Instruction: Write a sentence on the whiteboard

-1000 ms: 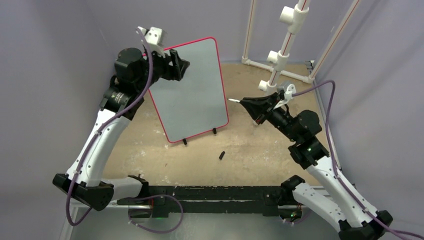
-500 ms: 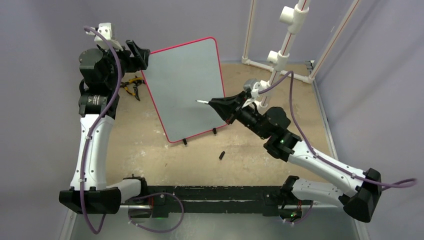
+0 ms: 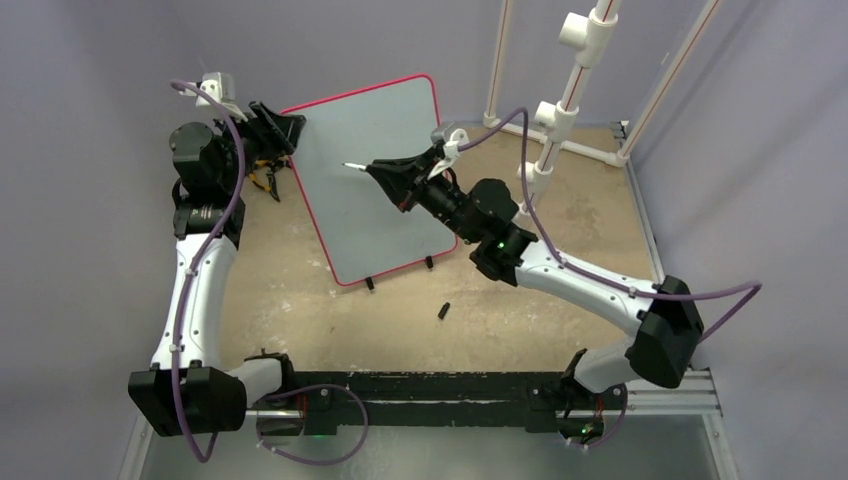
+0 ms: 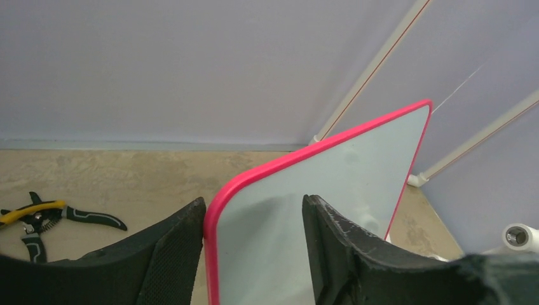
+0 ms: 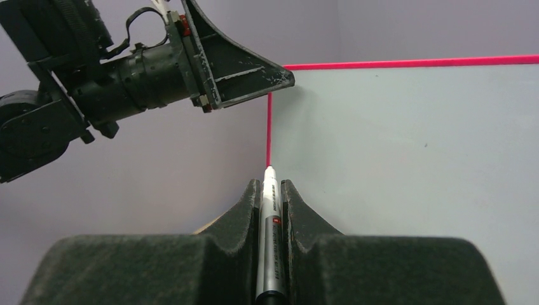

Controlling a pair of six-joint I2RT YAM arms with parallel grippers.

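The whiteboard point(image 3: 385, 200) stands tilted on small black feet, its face blank; no sentence shows on it. My left gripper point(image 3: 290, 128) is open and straddles the board's top-left corner point(image 4: 254, 206): one finger point(image 4: 175, 241) touches the red rim, the other finger point(image 4: 330, 235) stands off over the board face point(image 4: 356, 178). My right gripper point(image 3: 378, 170) is shut on an uncapped silver marker point(image 5: 270, 222). The marker's white tip point(image 3: 350, 165) points at the board's upper left area, close to the face point(image 5: 413, 159).
Yellow-handled pliers point(image 3: 262, 170) lie on the table left of the board, also in the left wrist view point(image 4: 44, 216). A small black cap point(image 3: 442, 311) lies in front of the board. A white PVC pipe frame point(image 3: 560, 110) stands at the back right.
My right arm has swung left across the board, carrying the marker from beside its right edge to its upper left. My left gripper has shifted from the board's top edge out to the top-left corner.
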